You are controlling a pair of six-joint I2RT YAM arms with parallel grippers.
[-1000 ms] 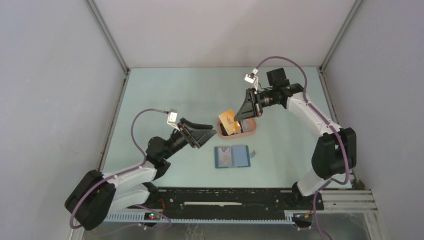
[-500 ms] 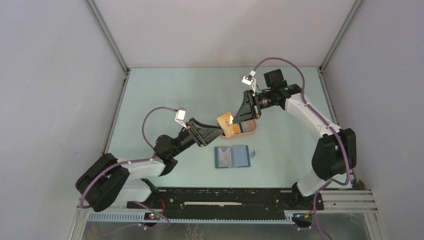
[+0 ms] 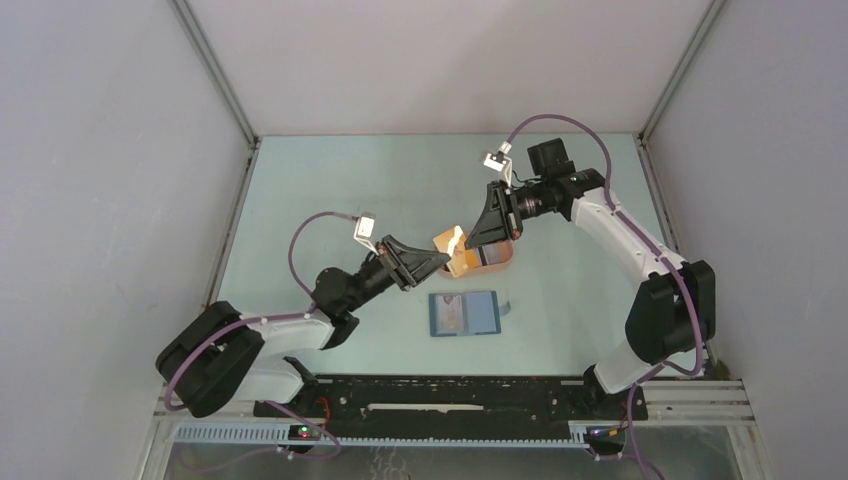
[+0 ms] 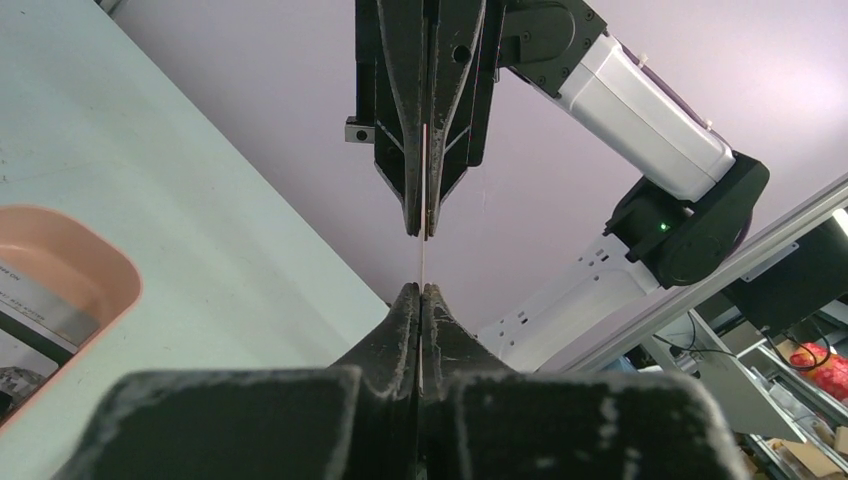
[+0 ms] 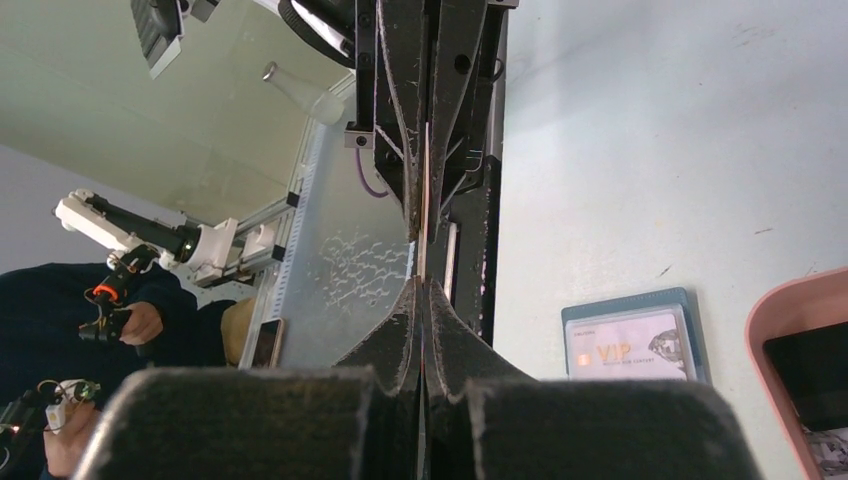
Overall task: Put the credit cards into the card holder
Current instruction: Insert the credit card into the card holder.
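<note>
Top external: pink tray (image 3: 500, 260) near card holder (image 3: 464, 313)

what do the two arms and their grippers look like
The left arm and right arm have white links and bulky black joints. A purple cable loops along each to a small white box at the wrist. The left gripper and right gripper are matt black, two flat fingers tapering to a wedge. A green light glows on a right-arm joint.

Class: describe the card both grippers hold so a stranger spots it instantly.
Find the pink tray at centre. Beside it the left gripper and right gripper meet, both shut on one orange card. Only it is airborne; the black card lies in the tray.
</note>
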